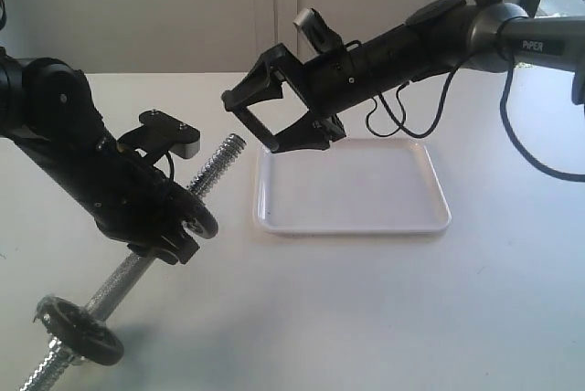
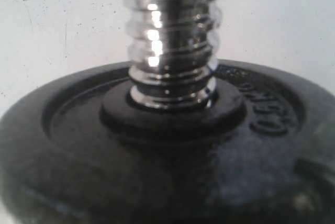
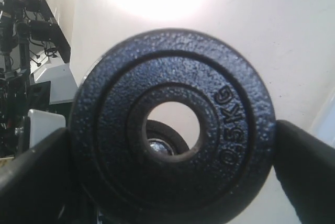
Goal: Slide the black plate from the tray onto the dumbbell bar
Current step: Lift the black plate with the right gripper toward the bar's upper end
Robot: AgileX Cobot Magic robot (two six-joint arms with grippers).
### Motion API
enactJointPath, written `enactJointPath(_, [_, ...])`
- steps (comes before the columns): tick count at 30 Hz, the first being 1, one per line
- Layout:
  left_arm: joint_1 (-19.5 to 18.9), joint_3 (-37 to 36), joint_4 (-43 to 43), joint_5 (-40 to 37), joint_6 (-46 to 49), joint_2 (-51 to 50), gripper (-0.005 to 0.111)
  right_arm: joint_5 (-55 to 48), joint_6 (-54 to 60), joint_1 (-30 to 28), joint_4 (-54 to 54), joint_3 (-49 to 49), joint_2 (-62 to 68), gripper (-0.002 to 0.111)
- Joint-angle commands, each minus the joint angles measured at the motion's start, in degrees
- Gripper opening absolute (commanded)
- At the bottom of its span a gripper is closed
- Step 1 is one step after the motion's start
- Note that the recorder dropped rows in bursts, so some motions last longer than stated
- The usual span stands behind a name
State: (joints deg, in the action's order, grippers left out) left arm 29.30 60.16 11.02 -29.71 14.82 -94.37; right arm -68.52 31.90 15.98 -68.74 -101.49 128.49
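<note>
Plainly, the right pincer (image 1: 254, 124) has the black plate (image 3: 112, 130) clamped across its width, a finger (image 3: 31, 177) on either side of the rim and the jaws spread just wide enough to span the disc. The plate is up in the air, off the tray, and its centre hole is left clear. It is cast metal marked 0.5 KG: stiff and dense for its size, with a pebbled coat that should give the pads some bite. A hold on a curved edge could let it swivel if it knocks the thread, though. The rim is the sound place to grip, since anything nearer the middle would block the hole. Just ahead of the pincer, seen low through that hole, sits the threaded tip of the dumbbell bar (image 1: 219, 161), so hole and bar look nearly lined up but not centred. Farther along the bar a worn disc (image 1: 194, 217) is already threaded on. Next to it the left pincer (image 1: 163, 243) seems closed round the bar, holding it tilted, though its fingers are hard to make out. A second disc (image 1: 87, 329) rides the bar's far, low end. Below and behind the right pincer, the tray (image 1: 366, 227) lies on the surface (image 1: 384, 318) with nothing visible in it.
</note>
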Motion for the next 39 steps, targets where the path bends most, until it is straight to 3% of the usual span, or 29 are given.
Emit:
enactJointPath(1, [0.0,1.1,4.0,2.2,-0.4,3.0,0.0,-1.4,0.4,-0.6,-4.2,-0.6,-1.9,0.0])
enactJointPath(13, [0.0,1.1,4.0,3.1,-0.4,3.0,0.0,-1.4,-0.8,-0.5,1.6,1.6,-5.4,0.0])
enactJointPath(39, [0.0,1.1,4.2,3.1,-0.4,3.0,0.0,-1.4,2.5,2.2,-3.4,4.9,-3.2,0.0])
